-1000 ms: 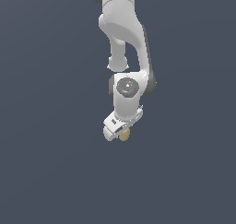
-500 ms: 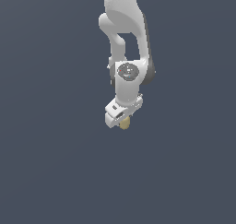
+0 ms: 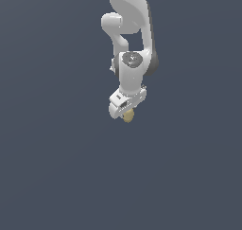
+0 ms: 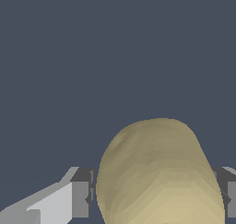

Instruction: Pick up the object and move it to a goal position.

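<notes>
The object (image 3: 128,115) is a small tan-yellow rounded lump. In the exterior view it sticks out below my white gripper (image 3: 125,111), which hangs from the white arm near the middle of the picture. In the wrist view the object (image 4: 159,172) fills the space between the two fingers (image 4: 80,197), which press against its sides. My gripper is shut on it and holds it in the air above a plain dark grey-blue ground.
The white arm (image 3: 130,35) reaches down from the top of the exterior view. Nothing else shows on the uniform dark ground (image 3: 56,167).
The arm and gripper have risen in the exterior view with the object still held. The wrist has turned a little.
</notes>
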Tool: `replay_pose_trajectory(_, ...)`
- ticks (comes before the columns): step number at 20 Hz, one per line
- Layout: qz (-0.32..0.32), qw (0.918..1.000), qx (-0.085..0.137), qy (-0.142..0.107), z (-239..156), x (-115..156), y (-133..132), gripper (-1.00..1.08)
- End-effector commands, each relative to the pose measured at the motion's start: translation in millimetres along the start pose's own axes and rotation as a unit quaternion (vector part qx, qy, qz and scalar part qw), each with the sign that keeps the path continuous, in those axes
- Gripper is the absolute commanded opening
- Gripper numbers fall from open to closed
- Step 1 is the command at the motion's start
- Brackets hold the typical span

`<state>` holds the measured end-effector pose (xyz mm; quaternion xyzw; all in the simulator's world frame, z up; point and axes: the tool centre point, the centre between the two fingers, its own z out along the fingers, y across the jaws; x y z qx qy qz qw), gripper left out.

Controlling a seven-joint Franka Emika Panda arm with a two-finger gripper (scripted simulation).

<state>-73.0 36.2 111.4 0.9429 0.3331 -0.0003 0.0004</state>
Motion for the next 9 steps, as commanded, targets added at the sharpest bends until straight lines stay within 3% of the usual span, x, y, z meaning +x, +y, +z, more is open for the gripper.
replay_pose_trajectory(1,0.0,1.0,0.0,0.0,-3.2,-6.8,-6.4,-1.0)
replay_pose_trajectory(9,0.0,1.0,0.0,0.0,-7.5,-15.4,-14.6,-1.0)
